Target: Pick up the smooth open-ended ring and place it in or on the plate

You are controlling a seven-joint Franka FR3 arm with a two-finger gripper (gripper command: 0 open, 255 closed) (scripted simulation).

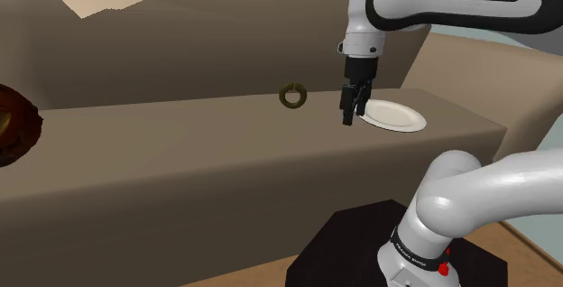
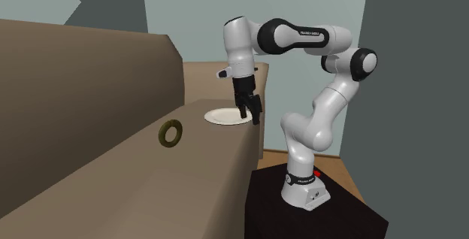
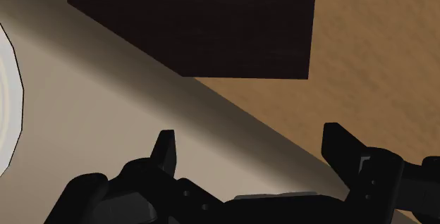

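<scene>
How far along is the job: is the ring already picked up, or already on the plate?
Nothing looks done yet. The ring sits on the brown ledge, apart from the plate, which is bare. In hand: the pincer hangs open and empty by the plate's edge, not at the ring. Left: go to the ring, grasp it, lift it and set it on the plate.

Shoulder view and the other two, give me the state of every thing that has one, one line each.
ring: up on its edge against the backrest, not held, apart from the plate.
plate: lying flat on the seat, nothing on it.
gripper: jaws open and empty, pointing down, hanging beside the plate.
</scene>
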